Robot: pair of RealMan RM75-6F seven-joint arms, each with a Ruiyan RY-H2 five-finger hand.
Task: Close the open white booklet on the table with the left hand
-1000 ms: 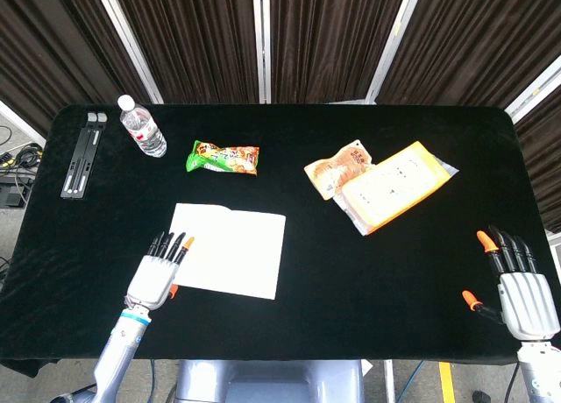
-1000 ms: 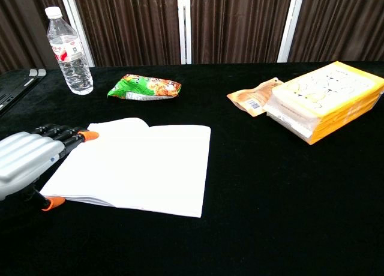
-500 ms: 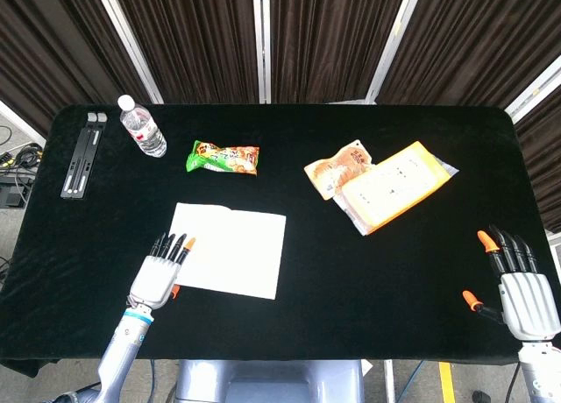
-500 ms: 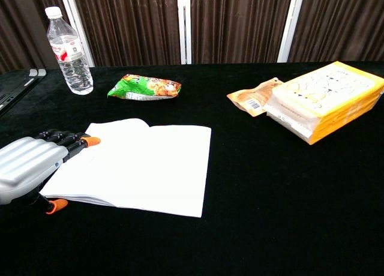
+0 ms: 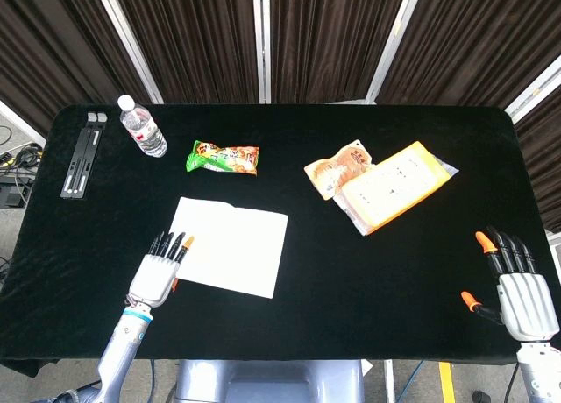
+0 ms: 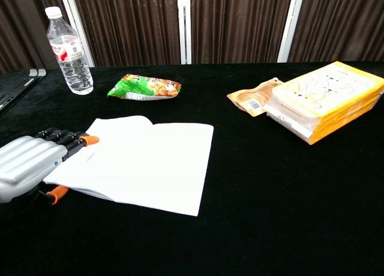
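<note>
The head view looks steeply down from high above the near edge, taking in the whole black table [image 5: 351,272] and the curtains [image 5: 324,35] at frame top. The chest view sits low and close, looking obliquely down across the tabletop. Both share the booklet [image 6: 141,165], bottle [image 6: 67,51] and snack packs.

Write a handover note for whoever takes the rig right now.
Left robot hand: at the near-left edge of the white booklet, fingertips at the page edge, thumb low at the corner; a firm grip is not evident.
Right robot hand: open, idle at the table's right edge, holding nothing.
Booklet: lies open on the black table, near the left front.
Done: left robot hand positioned at the booklet.
Left: lift the left page and fold it over to close.
</note>
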